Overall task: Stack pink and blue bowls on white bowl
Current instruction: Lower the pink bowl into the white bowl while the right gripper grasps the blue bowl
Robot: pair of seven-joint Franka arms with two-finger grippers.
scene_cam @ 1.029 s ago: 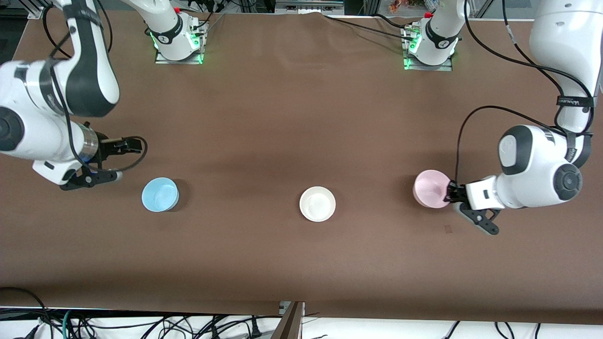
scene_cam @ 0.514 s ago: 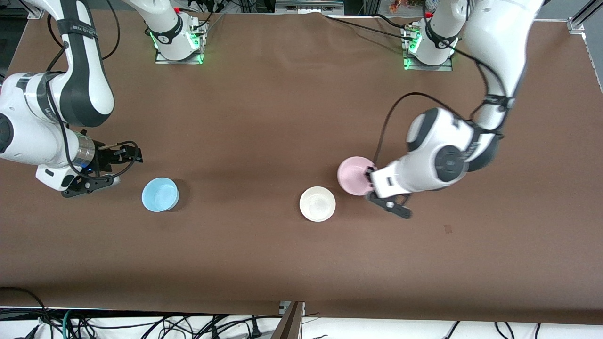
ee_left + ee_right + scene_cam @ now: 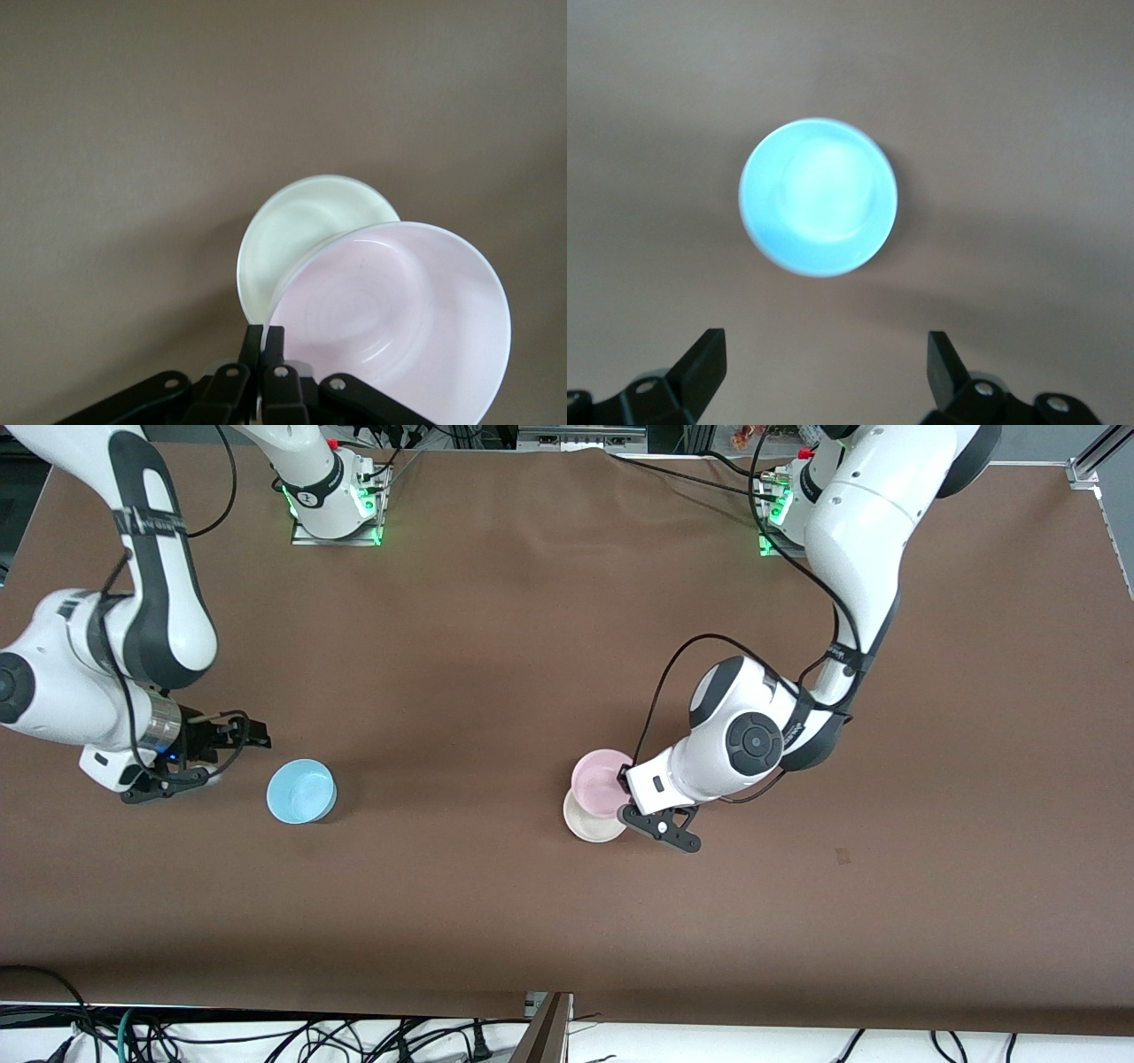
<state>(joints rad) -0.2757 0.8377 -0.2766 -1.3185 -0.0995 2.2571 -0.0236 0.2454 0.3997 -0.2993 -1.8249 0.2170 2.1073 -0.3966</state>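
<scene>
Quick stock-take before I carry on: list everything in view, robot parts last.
pink bowl: one, pale pink, held in the air, partly over the white bowl.
white bowl: one, white, mid-table, on the cloth.
blue bowl: one, light blue, toward the right arm's end of the table.
table: one, brown cloth cover.
left gripper: one, jaws shut on the pink bowl's rim.
right gripper: one, jaws open, over the table beside the blue bowl.

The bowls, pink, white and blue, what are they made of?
All three look like smooth plastic, though that's a guess. The pink bowl has a soft shine and faint molded rings inside. The white bowl has a thin, even rim. The blue bowl glows, with a plain smooth inside.
</scene>
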